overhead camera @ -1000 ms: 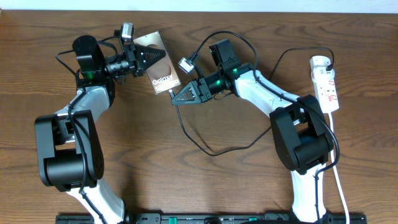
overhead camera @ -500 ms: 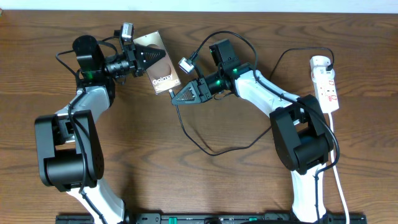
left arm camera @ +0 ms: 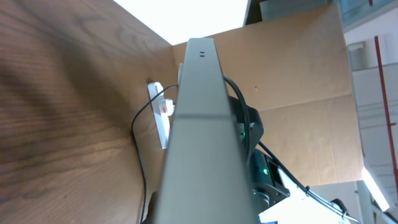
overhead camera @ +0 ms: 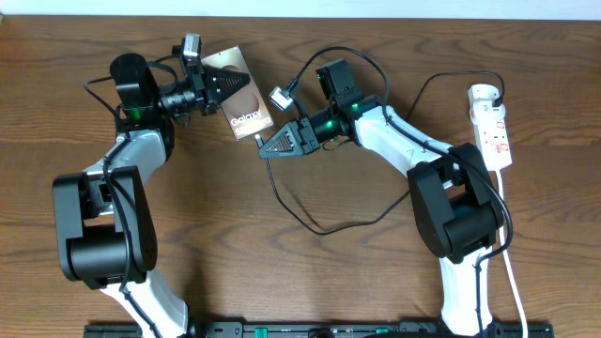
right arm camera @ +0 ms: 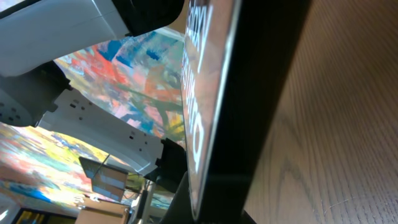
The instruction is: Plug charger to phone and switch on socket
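Observation:
The phone (overhead camera: 250, 111), a light bronze slab with white "Galaxy" lettering, is held off the table at the upper left of centre, and my left gripper (overhead camera: 232, 83) is shut on its far end. In the left wrist view the phone (left arm camera: 193, 124) shows edge-on and fills the middle. My right gripper (overhead camera: 265, 145) is shut on the charger's plug end, right against the phone's near end; the plug tip itself is visible. The charger cable (overhead camera: 310, 225) loops down over the table and back up toward the socket (overhead camera: 492, 127) at the far right. The phone (right arm camera: 249, 93) fills the middle of the right wrist view.
The socket's white cord (overhead camera: 514, 277) runs down the right edge of the table. Both arm bases stand near the front edge. In the left wrist view, the socket (left arm camera: 160, 115) lies before a cardboard wall (left arm camera: 298, 74).

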You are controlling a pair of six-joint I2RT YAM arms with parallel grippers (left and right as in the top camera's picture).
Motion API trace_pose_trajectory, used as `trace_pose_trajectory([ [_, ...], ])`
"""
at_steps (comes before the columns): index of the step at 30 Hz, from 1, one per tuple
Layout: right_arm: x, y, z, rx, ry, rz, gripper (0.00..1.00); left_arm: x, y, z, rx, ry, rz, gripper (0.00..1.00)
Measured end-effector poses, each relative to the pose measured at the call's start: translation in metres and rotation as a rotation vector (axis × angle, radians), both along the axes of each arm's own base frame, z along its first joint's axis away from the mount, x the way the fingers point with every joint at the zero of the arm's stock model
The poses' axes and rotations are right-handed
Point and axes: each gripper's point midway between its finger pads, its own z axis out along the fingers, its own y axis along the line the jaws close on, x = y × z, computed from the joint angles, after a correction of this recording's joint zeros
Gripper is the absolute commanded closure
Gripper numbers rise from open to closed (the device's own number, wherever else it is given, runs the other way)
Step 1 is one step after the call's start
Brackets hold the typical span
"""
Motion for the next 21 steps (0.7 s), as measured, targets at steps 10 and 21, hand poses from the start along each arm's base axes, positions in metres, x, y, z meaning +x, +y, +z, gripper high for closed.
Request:
trace_pose_trajectory([
  [10, -0.0002, 0.0001, 0.0001, 0.000, 0.001, 0.001, 0.99, -0.0004, -0.0002, 0.0021, 0.002, -0.020, -0.003, 0.93],
  [21, -0.0002, 0.0001, 0.0001, 0.001, 0.000, 0.001, 0.99, -0.0020, -0.0007, 0.0023, 0.004, -0.028, -0.014, 0.93],
])
